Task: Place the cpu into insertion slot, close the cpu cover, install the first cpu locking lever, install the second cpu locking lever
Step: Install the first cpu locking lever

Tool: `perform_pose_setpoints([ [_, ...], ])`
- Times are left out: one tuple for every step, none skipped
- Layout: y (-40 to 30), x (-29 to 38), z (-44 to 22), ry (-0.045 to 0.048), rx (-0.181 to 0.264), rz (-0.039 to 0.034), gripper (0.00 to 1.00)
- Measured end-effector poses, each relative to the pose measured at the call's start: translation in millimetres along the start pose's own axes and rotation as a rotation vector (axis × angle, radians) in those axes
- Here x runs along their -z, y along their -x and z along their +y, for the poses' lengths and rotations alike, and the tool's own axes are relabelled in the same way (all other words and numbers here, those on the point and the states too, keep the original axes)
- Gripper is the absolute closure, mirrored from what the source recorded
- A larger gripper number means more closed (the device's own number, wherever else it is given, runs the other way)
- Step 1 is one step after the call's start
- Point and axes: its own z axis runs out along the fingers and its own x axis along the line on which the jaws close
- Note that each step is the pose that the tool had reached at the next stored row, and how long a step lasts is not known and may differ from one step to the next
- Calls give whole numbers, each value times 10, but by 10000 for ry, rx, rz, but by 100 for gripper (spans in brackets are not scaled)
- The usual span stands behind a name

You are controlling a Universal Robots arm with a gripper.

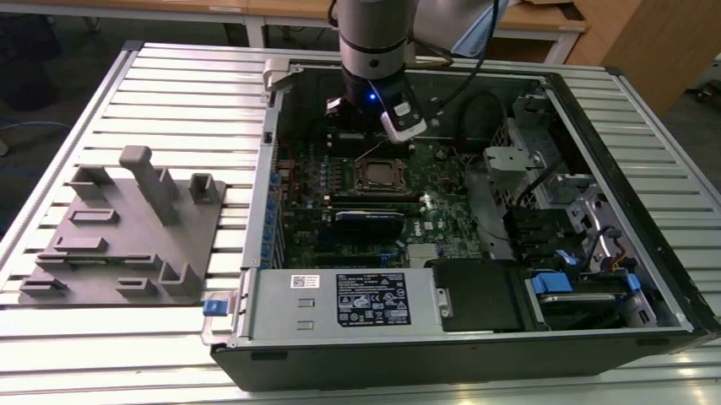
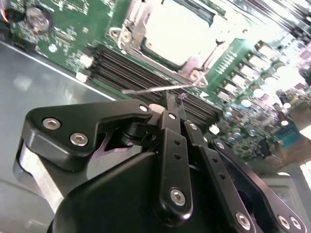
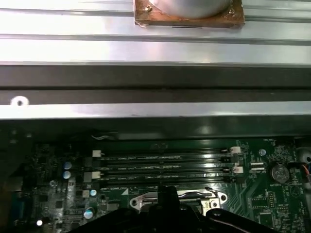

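Note:
The cpu (image 2: 177,29) lies flat in the insertion slot (image 1: 381,175), its pale metal top bright in the second wrist view. The cpu cover (image 2: 137,22) appears to lie down around it as a silver frame. A thin wire locking lever (image 2: 146,90) stands raised from a corner of the socket, slanting out over the black memory slots. My gripper (image 2: 170,103) hangs just over that lever with its fingers together and nothing visibly between them. Whether the tips touch the wire I cannot tell. In the first wrist view the gripper (image 3: 167,191) stands in front of the socket frame (image 3: 214,198).
The open computer case (image 1: 282,295) lies on a slatted metal table (image 1: 169,76). A grey fixture block (image 1: 124,228) sits at the exterior view's left. Drive bays and cables (image 1: 563,228) crowd the case's right side. The case wall (image 3: 155,109) rises close behind the memory slots (image 3: 165,165).

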Motion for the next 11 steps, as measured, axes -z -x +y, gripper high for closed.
perform_pose_setpoints([
  [19,-8,-1,-7,-12,-4,90],
  [36,-16,-2,-14,-33,-8,90],
  [51,-26,-2,-21,-66,-16,90],
  [63,-34,-2,-27,-105,-26,90],
  [74,-43,-2,-31,-148,-36,90],
  [84,-52,-1,-35,-189,-47,90],
  [94,-61,-1,-38,-231,-57,90],
  [103,-69,1,-42,-274,-68,90],
  [113,-77,1,-46,-325,-81,90],
  [124,-84,2,-51,-378,-94,90],
  [136,-93,2,-55,-439,-110,90],
])
